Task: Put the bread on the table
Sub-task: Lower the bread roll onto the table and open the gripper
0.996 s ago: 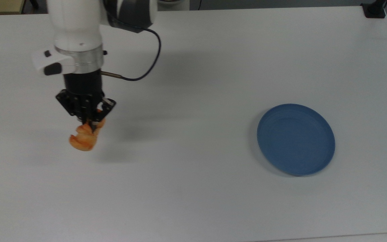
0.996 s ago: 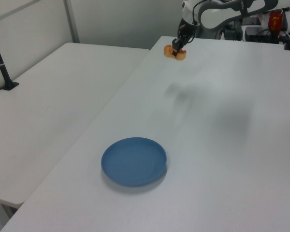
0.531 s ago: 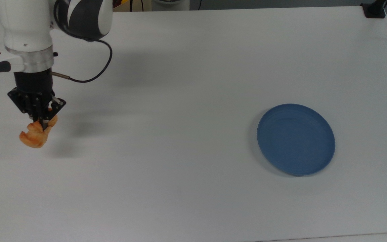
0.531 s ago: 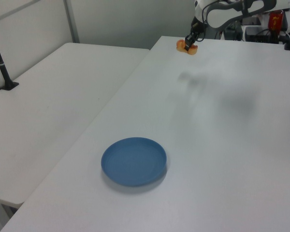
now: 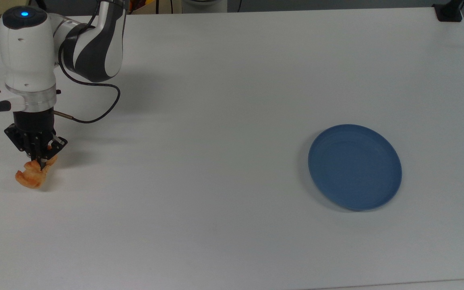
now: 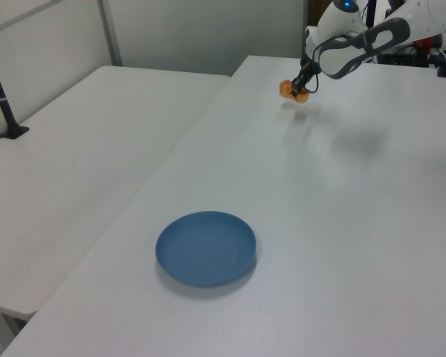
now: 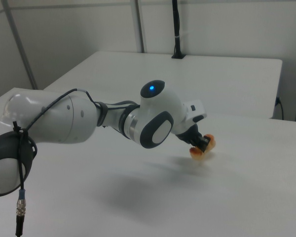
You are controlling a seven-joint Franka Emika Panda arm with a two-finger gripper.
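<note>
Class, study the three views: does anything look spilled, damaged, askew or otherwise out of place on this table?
Nothing stands out. The bread hangs tilted in the gripper near the top view's left edge of the table, intact. The blue plate lies flat and empty.

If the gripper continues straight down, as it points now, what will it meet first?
Probably the table. The gripper, shut on the bread, points down at bare tabletop, so the bread would touch first. The remaining gap is unclear; the blue plate lies far aside.

Even, bright overhead light is washing the table point(image 5: 232, 241) pale. Soft grey shadows are spreading beside the arm point(image 5: 91, 52) and under the blue plate point(image 5: 355, 167). No glare is showing; distant edges are looking slightly soft.
</note>
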